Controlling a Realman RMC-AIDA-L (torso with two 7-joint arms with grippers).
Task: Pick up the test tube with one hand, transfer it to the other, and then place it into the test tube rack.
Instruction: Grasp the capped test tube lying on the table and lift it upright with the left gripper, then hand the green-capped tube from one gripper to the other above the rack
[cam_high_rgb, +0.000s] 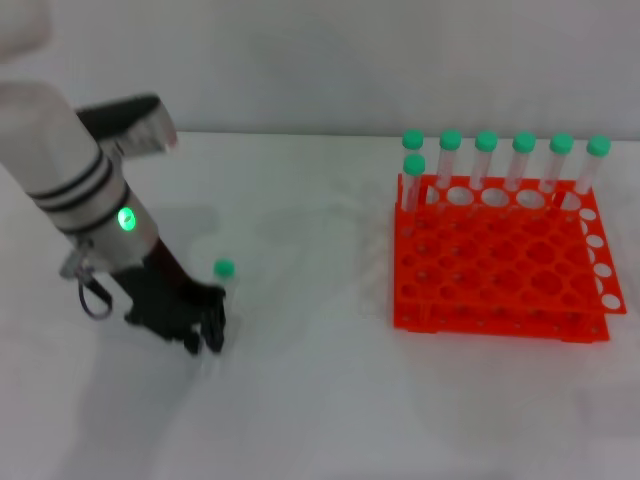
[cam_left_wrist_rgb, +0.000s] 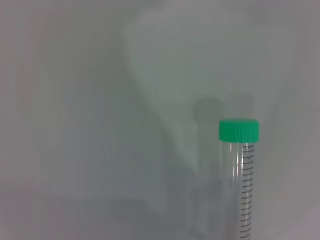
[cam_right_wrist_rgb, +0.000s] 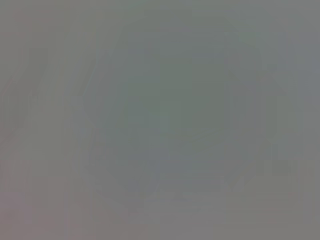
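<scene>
Toward the left edge of the white table (cam_high_rgb: 300, 420), our black left gripper (cam_high_rgb: 200, 330) closed around the green-capped clear plastic tube (cam_high_rgb: 224, 272); we judged lifting came next

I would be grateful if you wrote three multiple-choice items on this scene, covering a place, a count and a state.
1. Where does the test tube rack sit on the table?
A. robot's right
B. robot's left
C. centre

2. How many green-capped tubes stand in the rack?
A. three
B. seven
C. ten

3. The loose test tube is
A. in the rack
B. at the left gripper
C. uncapped

Key: 1 A, the head view shows it on the right. 2 B, six caps along the far row plus one in front. 3 B, its cap shows just beyond the left arm's black jaws.
</scene>
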